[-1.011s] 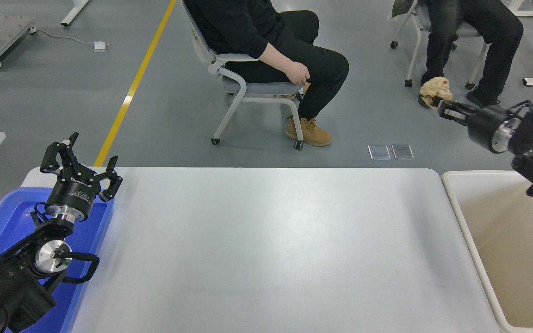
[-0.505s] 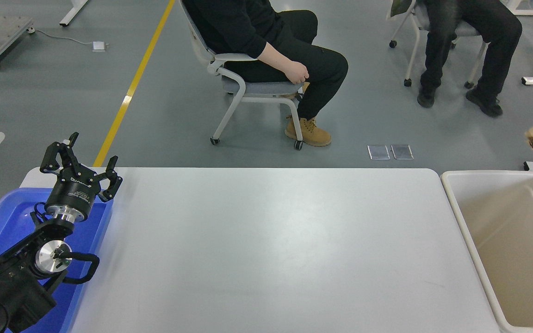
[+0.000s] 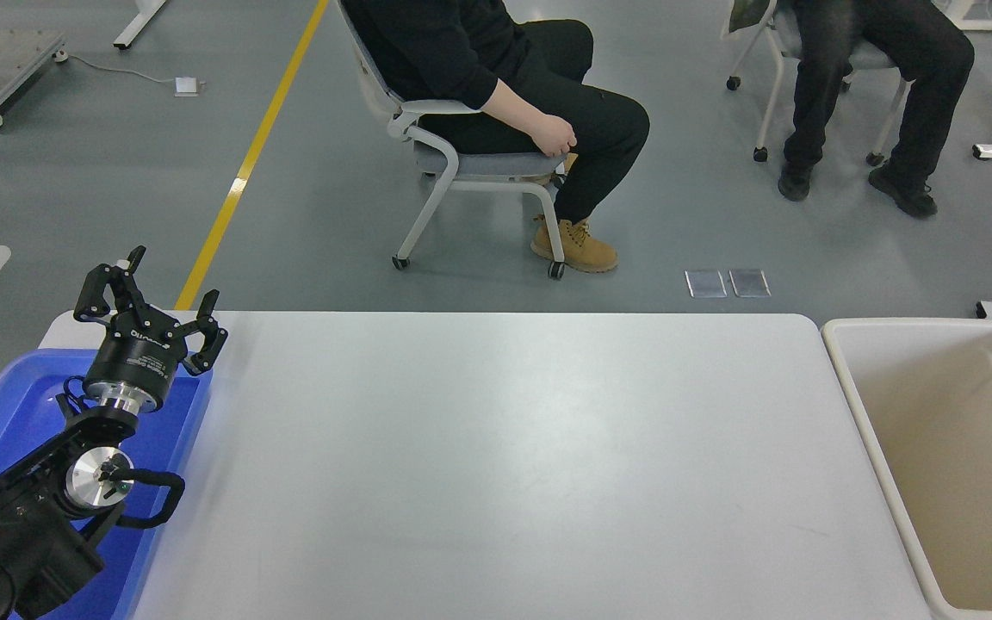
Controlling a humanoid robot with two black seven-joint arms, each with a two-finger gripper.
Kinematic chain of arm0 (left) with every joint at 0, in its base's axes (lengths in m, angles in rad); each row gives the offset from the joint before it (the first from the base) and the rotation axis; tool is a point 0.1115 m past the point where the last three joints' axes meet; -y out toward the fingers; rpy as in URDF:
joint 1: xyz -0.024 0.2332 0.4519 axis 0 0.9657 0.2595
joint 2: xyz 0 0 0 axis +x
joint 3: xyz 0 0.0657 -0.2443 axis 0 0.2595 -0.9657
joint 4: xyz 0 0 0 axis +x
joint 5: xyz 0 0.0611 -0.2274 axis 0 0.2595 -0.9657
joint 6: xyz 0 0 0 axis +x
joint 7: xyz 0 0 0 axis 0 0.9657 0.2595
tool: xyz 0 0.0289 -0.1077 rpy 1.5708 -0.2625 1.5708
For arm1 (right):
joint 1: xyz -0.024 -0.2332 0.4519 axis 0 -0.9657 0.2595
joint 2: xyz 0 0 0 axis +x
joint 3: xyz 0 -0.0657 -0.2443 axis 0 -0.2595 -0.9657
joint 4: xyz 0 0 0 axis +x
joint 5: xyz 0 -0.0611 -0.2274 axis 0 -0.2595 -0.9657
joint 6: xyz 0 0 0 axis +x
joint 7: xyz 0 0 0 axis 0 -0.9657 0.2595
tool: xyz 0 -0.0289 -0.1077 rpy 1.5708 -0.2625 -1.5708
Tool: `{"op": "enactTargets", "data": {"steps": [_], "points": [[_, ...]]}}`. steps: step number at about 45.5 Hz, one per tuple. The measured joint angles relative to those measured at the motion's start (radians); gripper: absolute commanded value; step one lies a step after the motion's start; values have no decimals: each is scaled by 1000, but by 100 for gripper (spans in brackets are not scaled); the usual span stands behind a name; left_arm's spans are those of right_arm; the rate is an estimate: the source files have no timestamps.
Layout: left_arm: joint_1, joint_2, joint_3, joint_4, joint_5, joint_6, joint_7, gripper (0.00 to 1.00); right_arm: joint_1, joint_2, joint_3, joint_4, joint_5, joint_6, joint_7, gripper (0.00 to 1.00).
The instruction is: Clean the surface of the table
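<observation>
The white table surface (image 3: 505, 456) fills the middle of the head view, with nothing lying on it. My left gripper (image 3: 151, 297) is parked at the lower left above the blue tray (image 3: 5, 413), open and empty. My right arm and gripper are out of view. The crumpled beige wad that the right gripper held earlier is also out of view.
A beige rectangular bin (image 3: 948, 448) stands against the table's right edge. Two people sit on wheeled chairs (image 3: 453, 164) beyond the table's far side. A yellow line (image 3: 246, 164) runs across the grey floor.
My right gripper, holding the crumpled beige wad, swung right from above the bin's far corner and left the picture. The left arm has not moved.
</observation>
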State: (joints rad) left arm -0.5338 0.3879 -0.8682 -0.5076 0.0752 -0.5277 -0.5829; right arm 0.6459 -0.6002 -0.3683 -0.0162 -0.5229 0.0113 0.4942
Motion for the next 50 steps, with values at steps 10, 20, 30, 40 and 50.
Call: {"op": "enactTargets", "data": {"steps": [10,20,30,40,50], "points": [[0,0,0,0,0,0,0,100,-43,51,-6,-7,4,-5,-23,0],[0,0,0,0,0,0,0,100,-57,101,-8,-9,5,-9,-52,0],[0,0,0,0,0,0,0,100,-59,140,-2,-11,7,-14,-77,62],[0,0,0,0,0,0,0,100,-55,157,2,-11,37,-51,-93,92],[0,-1,0,0,0,0,0,100,-37,162,15,-9,79,-77,-98,98]]}}
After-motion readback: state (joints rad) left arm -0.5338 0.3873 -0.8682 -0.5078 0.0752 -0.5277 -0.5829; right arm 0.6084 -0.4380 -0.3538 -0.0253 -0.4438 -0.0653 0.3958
